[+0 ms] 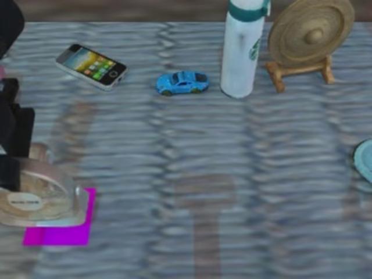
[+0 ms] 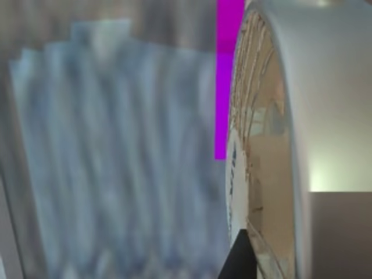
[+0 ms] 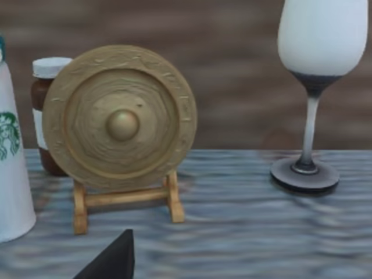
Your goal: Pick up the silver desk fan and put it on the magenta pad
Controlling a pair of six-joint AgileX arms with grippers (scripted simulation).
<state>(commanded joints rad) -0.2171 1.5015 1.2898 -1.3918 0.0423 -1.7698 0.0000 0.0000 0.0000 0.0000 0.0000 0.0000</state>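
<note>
- Grey-blue rippled tabletop (image 1: 192, 145).
- Flat magenta square pad (image 1: 64, 232) near left edge.
- Along far side: silver-edged smartphone (image 1: 91, 66), small blue toy car (image 1: 182, 83), white green-logo tumbler (image 1: 241, 49), tan wooden disc on stand (image 1: 308, 35).
- Pale teal round plate (image 1: 365, 160) at right edge.
- Brown white-capped jar (image 3: 45, 110) and white wine glass (image 3: 311, 93) farther back.

Phone (image 1: 92, 66), toy car (image 1: 182, 82), tumbler (image 1: 242, 47) and wooden disc (image 1: 308, 36) line the upper frame; centre counter (image 1: 221, 174) lies open.

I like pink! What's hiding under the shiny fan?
The magenta pad lies under the silver desk fan, its near and right edges peeking out. The rest is covered by the fan, which the left gripper is at, so I can't see whether they touch.
</note>
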